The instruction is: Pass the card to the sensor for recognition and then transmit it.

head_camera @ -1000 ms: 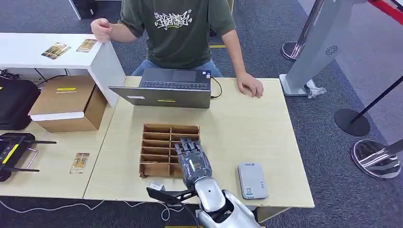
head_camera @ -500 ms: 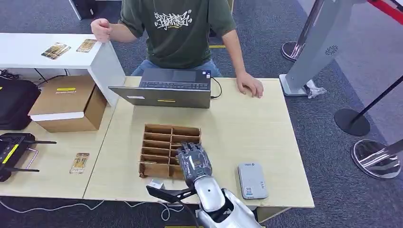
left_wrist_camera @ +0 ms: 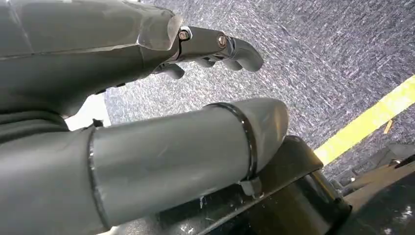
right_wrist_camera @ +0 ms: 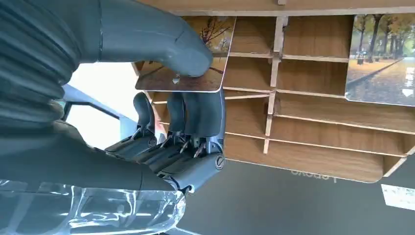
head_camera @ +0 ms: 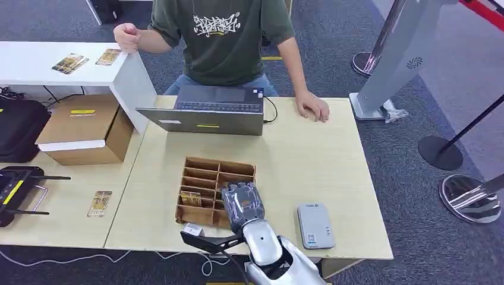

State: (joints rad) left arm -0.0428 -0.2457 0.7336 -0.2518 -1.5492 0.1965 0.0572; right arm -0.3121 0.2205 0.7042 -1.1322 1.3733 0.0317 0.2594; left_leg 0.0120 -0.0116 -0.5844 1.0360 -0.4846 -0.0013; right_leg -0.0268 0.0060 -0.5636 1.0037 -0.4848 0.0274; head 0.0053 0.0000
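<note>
Item: card [right_wrist_camera: 188, 73], pinched flat between my right hand's [head_camera: 242, 205] thumb and curled fingers [right_wrist_camera: 195, 115] over the wooden rack [head_camera: 202, 178]; the sensor [head_camera: 315, 224] lies near at 3 o'clock on the table [head_camera: 309, 160]; my left hand [left_wrist_camera: 147, 98] hangs empty, fingers apart.

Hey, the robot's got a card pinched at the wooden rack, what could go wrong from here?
The right hand pinches the card near one edge, so it may slip on the way to the reader. The light rack may get dragged along if the card catches on a divider. A second card in the rack could be knocked loose.
</note>
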